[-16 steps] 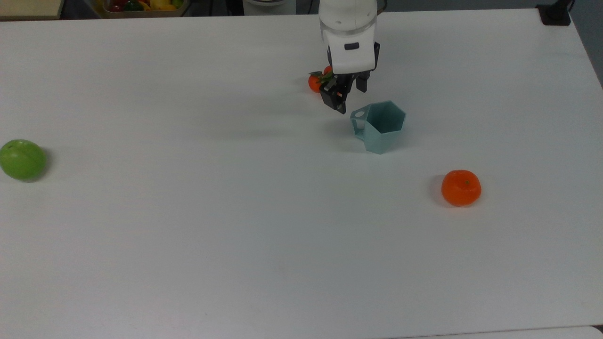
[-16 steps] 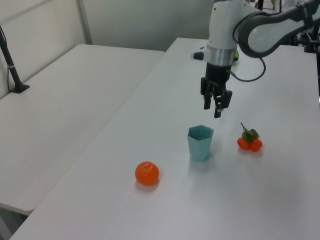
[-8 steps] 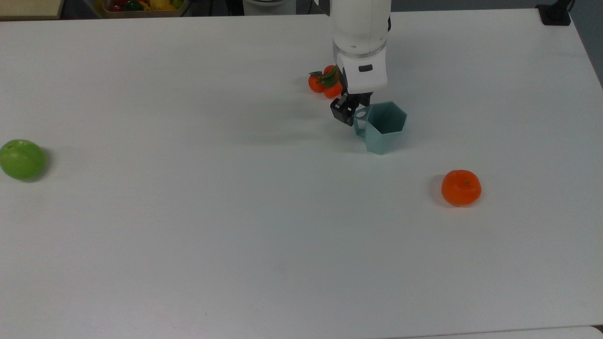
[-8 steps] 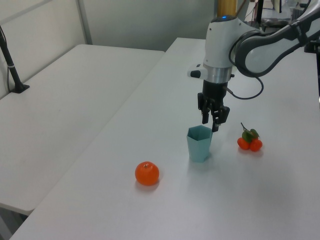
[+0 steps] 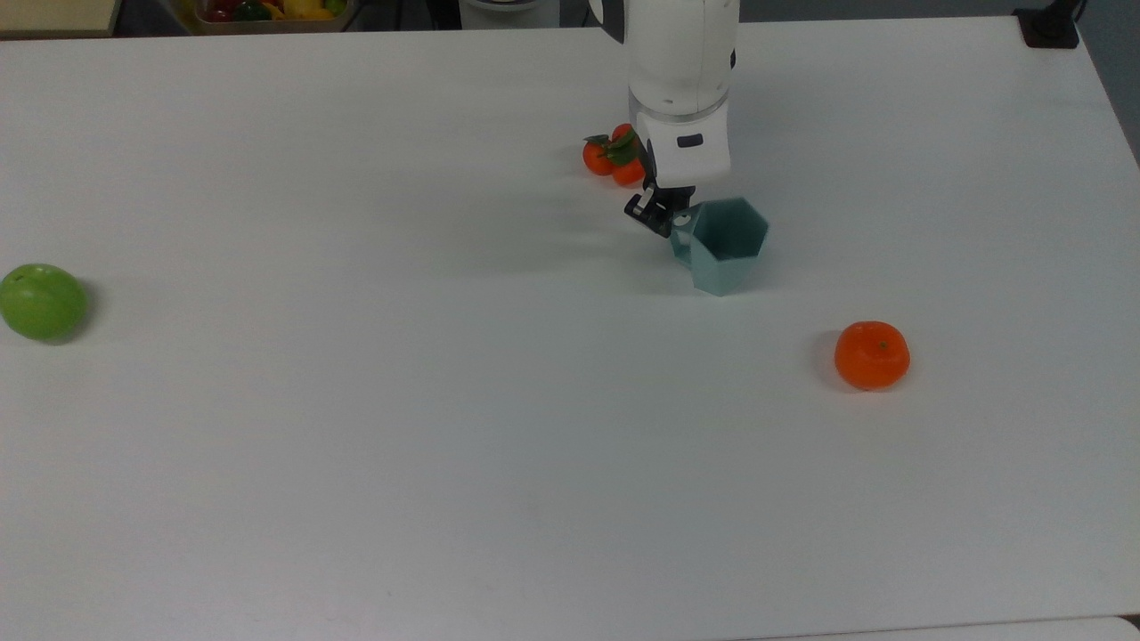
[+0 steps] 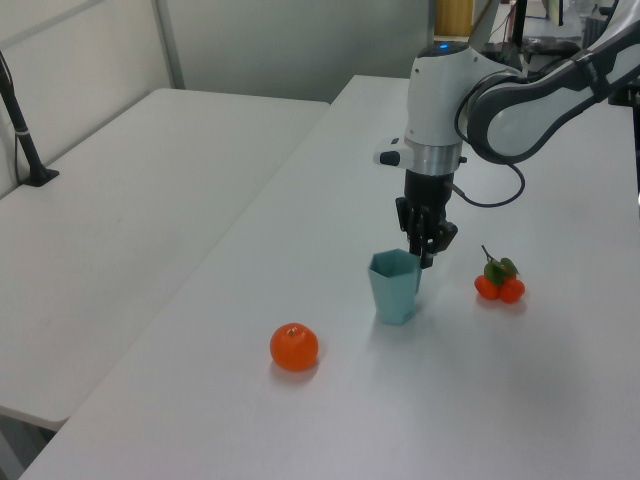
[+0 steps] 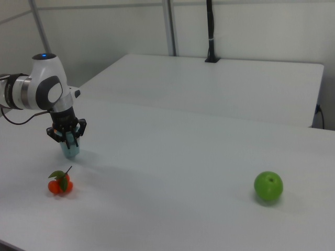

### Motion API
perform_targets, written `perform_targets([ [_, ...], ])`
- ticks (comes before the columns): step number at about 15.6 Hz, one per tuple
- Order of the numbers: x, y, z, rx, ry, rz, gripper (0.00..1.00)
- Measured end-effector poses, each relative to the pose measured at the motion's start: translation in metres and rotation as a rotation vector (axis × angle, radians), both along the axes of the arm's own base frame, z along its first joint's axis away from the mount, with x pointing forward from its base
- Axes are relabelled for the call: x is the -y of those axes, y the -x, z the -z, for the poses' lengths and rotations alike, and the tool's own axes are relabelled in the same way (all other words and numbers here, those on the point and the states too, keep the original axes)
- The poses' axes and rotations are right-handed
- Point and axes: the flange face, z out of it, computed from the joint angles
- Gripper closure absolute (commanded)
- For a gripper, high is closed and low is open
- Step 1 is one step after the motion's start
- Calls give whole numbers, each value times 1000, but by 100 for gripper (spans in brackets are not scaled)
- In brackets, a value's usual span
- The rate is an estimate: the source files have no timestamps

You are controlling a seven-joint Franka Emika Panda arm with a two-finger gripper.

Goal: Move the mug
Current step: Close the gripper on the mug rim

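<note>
The white table [image 5: 356,445] bears the mug [image 5: 726,245], tilted, right of centre toward the far edge in the top view. The gripper [image 5: 663,212] sits at the mug's left side, fingers pinching its flat handle. No readable writing shows.

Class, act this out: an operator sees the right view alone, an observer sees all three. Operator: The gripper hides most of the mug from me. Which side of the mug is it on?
Observer: In the top view the gripper is at the handle of the mug, on the top view's left of the rim.
Operator: I see a small fruit cluster. Is anything else nearby?
Observer: A single orange lies apart from the mug, toward the top view's lower right.
Operator: Is the mug's mouth up?
Observer: Yes, the left view shows its hollow opening facing up.
</note>
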Motion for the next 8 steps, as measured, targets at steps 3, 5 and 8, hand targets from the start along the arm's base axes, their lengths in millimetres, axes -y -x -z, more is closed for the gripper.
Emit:
perform_targets([
  [3,0,0,2,-3,1,0,94],
  [5,0,0,2,-3,1,0,100],
  [8,0,0,2,-3,1,0,100],
])
